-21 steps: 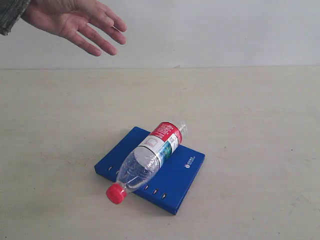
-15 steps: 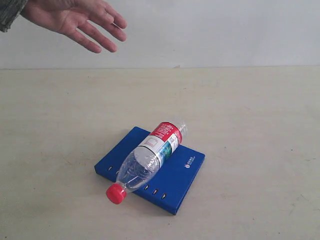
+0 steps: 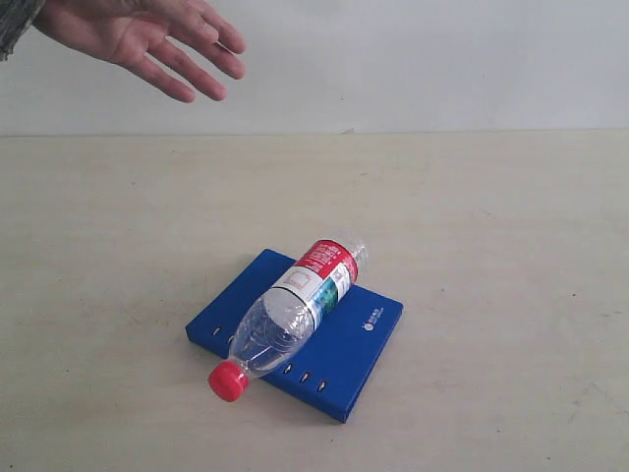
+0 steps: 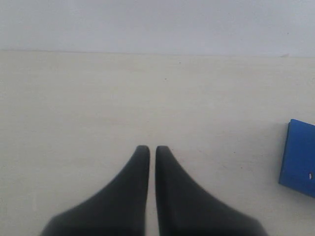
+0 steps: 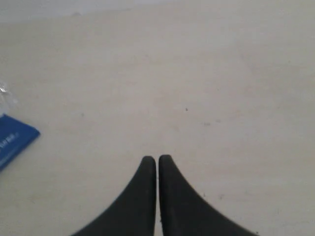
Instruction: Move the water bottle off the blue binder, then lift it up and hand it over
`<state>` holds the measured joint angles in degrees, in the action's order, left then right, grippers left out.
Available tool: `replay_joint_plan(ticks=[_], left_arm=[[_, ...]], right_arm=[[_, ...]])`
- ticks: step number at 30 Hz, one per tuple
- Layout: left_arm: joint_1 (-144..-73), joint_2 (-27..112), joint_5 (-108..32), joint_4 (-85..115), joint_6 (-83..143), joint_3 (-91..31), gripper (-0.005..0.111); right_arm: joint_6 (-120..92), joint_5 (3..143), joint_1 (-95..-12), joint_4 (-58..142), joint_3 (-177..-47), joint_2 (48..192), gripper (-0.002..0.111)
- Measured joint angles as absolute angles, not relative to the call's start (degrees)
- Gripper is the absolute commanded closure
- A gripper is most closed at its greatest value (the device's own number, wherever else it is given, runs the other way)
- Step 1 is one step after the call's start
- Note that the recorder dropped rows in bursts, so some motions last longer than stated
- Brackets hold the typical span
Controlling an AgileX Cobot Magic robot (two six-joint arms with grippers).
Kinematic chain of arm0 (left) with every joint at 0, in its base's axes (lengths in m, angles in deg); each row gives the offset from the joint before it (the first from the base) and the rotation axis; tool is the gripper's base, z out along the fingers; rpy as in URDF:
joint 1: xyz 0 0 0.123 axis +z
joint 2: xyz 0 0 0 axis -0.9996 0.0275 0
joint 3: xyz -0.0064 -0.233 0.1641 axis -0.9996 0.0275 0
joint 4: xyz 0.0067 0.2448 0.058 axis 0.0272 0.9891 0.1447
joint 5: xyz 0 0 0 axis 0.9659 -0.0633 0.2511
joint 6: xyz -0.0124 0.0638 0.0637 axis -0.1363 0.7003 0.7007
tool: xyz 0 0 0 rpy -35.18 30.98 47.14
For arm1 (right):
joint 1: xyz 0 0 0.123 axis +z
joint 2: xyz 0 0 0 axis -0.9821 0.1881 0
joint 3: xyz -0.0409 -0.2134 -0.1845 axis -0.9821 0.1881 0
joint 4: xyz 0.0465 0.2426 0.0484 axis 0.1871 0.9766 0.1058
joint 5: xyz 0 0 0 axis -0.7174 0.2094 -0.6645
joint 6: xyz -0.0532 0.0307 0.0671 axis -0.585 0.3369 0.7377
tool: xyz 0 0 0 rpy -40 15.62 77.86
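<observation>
**Entry: position.**
- Person's hand: top left of ext. view, in front of the pale wall, well apart from the water bottle.
- Water bottle lies on its side across the blue binder, approx. mid-table.
- Left wrist view: left gripper is over bare table. One binder corner shows at the frame edge, well apart from the tips.
- Right wrist view: right gripper is also over bare table. A binder corner shows at the frame edge, well apart from the tips.
- Whether either gripper's tips touch the table: neither does.

**Entry: fingers.**
- Person's hand: palm open, digits spread, holds nothing.
- Left gripper: two dark fingers brought together w/ only a thin slit between. Nothing clamped.
- Right gripper: fingers pressed together the same way. Nothing clamped.

**Entry: appearance.**
- Water bottle: clear plastic.
  - Red cap points near-left and juts past the binder's slotted edge.
  - Red/white/green label wraps the far half.
  - Base points far-right.
- Blue binder: bright blue, flat, rectangular, set diagonally on the table.
  - Row of small slots along the near-left edge, partly hidden by the bottle.
  - Small white logo near the right corner.
</observation>
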<state>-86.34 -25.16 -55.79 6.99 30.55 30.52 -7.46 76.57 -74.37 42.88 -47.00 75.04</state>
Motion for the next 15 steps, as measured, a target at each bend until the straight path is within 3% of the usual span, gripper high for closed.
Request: replay_joint_plan(ticks=[5,15], left_arm=[[-86.3,-25.2,-55.8,7.0,30.5,30.5,0.102],[-86.3,-25.2,-55.8,7.0,30.5,30.5,0.102]], right_arm=[[-8.7,72.3,-74.5,42.8,-48.1,92.6,0.108],[-8.9,68.5,-74.5,42.8,-55.1,112.0,0.108]])
